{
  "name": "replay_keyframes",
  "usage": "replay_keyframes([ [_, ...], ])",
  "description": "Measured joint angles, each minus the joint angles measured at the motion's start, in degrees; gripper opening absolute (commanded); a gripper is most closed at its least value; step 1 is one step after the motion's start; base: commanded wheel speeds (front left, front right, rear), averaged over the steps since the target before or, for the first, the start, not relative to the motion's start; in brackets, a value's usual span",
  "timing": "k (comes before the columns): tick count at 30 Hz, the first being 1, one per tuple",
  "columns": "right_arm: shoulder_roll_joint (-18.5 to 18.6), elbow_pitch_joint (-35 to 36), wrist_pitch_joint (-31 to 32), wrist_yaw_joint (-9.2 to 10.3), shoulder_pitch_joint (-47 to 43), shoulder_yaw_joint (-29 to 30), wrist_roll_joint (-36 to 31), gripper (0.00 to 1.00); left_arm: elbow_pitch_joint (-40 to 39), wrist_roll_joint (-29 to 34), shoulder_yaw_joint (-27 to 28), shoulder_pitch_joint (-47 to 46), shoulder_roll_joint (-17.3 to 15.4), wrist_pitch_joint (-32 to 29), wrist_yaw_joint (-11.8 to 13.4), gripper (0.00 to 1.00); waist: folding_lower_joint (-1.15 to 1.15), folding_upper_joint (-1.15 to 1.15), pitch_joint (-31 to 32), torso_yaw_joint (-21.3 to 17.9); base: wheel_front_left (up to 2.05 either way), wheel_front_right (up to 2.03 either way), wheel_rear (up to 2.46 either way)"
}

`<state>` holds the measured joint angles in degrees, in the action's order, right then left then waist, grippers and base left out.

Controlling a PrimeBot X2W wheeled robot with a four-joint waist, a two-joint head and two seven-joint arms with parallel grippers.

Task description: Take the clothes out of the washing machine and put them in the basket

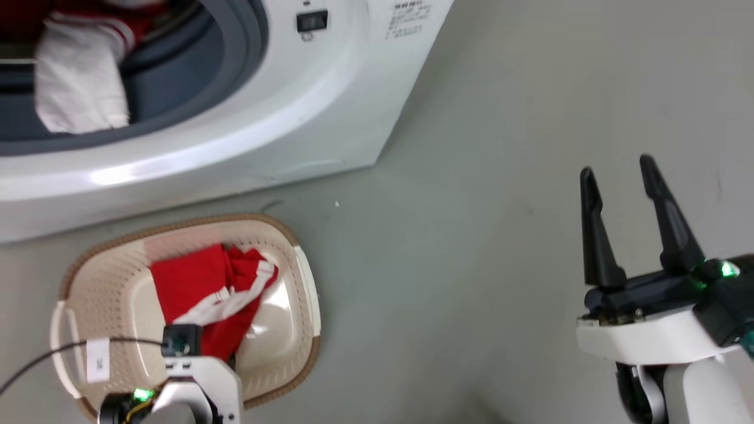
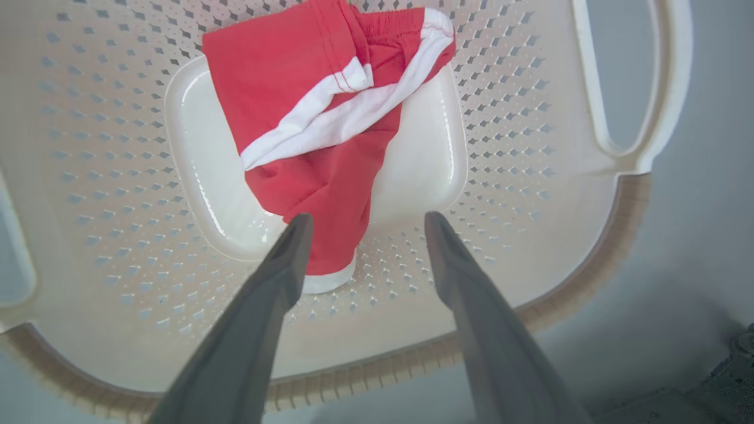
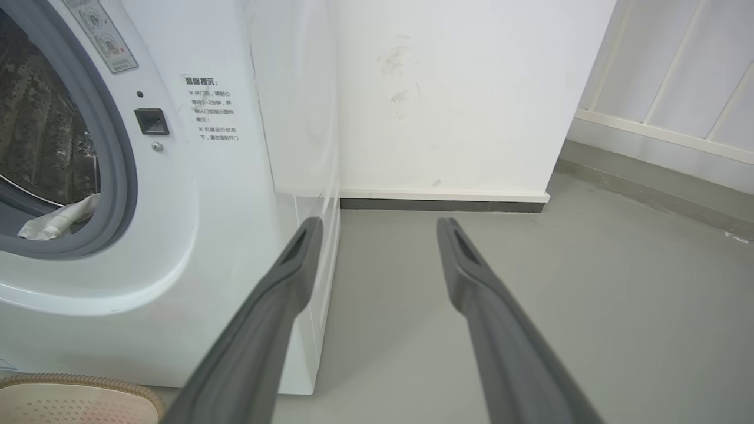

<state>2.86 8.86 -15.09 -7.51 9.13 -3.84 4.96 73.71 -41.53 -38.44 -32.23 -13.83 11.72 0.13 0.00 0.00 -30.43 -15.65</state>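
The washing machine [image 1: 235,118] is set far left, a white-and-red garment [image 1: 79,88] draped over its grey porthole rim; a snag there is judged likely if dragged low. Open floor [image 1: 471,235] is offered to the right. In the basket [image 1: 112,294], near left, a red garment [image 1: 200,294] is laid. Jaws are held apart, empty, on the left gripper [image 2: 366,218] above it and the right gripper [image 1: 617,165] over floor.

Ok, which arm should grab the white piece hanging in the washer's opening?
Left, probably: the left end effector, open, hangs over the basket right beneath the white garment. The right end effector, also open, sits off to the side of the washing machine.
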Motion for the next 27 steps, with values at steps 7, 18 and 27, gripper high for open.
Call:
replay_keyframes([
  [7,0.00,-1.53,0.00,0.00,-4.23,0.11,-1.26,1.00,-1.81,-0.31,1.55,4.87,1.02,3.18,1.32,1.00,0.00,0.00,7.35,1.39,0.00,0.00,0.00],
  [18,-0.01,-2.96,0.00,0.00,-9.47,0.30,-2.96,1.00,-21.37,8.83,11.82,15.53,-0.68,3.35,6.94,1.00,-0.01,0.00,16.85,4.82,0.00,0.00,0.00],
  [27,0.01,-3.28,0.00,0.00,-12.48,0.73,-3.44,1.00,-35.42,18.86,22.45,23.51,0.54,3.35,7.69,1.00,-0.01,0.00,22.33,7.27,0.00,0.00,0.00],
])
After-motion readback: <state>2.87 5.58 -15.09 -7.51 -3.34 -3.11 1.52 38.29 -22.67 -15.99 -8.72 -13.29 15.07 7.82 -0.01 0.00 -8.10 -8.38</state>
